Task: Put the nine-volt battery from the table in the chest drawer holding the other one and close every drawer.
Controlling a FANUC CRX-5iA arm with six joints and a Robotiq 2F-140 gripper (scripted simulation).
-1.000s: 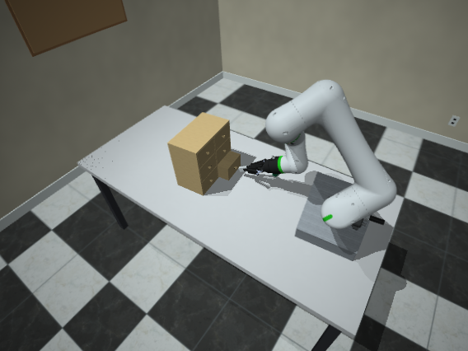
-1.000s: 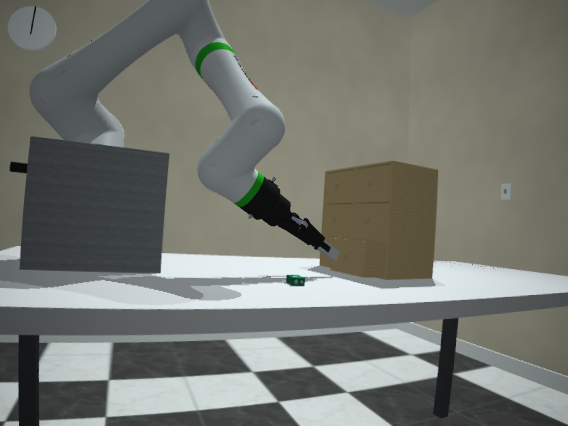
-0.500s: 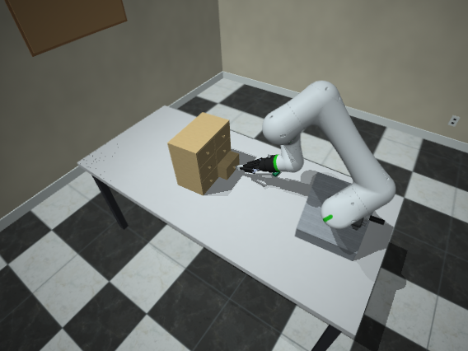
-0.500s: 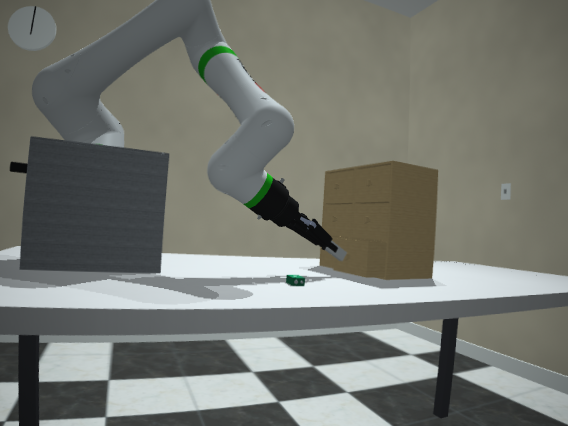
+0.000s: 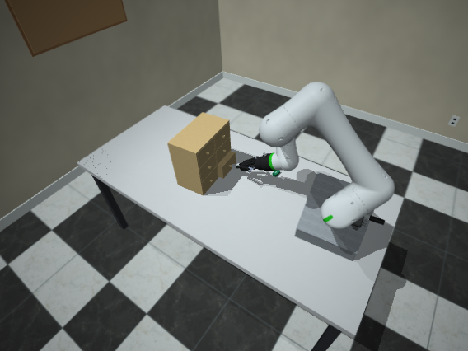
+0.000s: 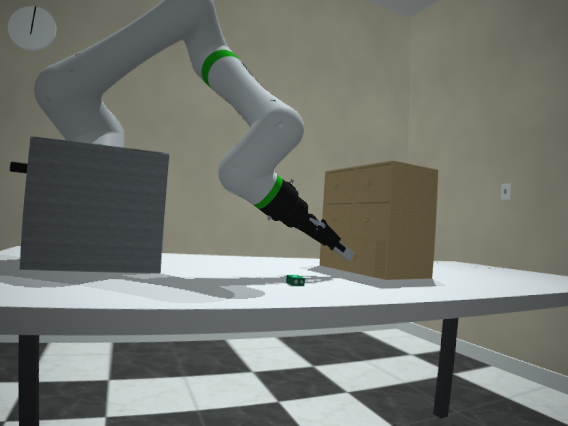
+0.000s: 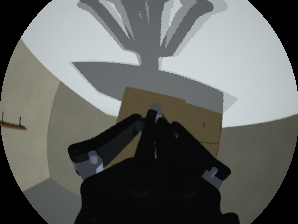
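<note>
The small wooden chest stands on the white table, also in the exterior view. One drawer in a lower row, on the side nearer the arm, sticks out a few centimetres. Its front fills the middle of the wrist view, and its inside is hidden. My gripper is shut and empty, with its fingertips right at that drawer front; I cannot tell if they touch it. The green nine-volt battery lies on the table behind the gripper, under the forearm.
The arm's grey base block stands at the table's near right side. The other drawers look pushed in. The table edge runs just behind the chest.
</note>
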